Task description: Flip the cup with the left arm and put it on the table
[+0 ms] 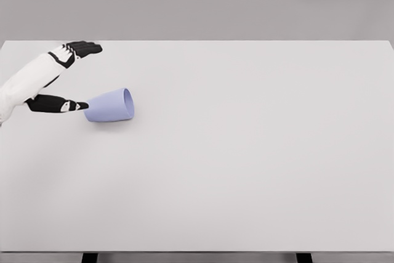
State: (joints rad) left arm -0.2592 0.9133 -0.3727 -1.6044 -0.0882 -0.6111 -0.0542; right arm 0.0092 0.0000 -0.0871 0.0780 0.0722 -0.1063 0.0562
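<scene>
Cup (111,105): smooth matt lavender-blue, plastic-like, no gloss spots. Tabletop (246,164): plain white, smooth, matt, even finish. Left robot hand (64,78): black hard-looking fingers with slight sheen, white smooth shell on the arm, plastic-like.

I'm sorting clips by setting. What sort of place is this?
Likely a bare simulated test bench, not a home: a plain white table, a blank grey backdrop, one blue cup on its side, and the robot's left hand beside it.

Bright, even light, faint shadows, slightly soft
</scene>
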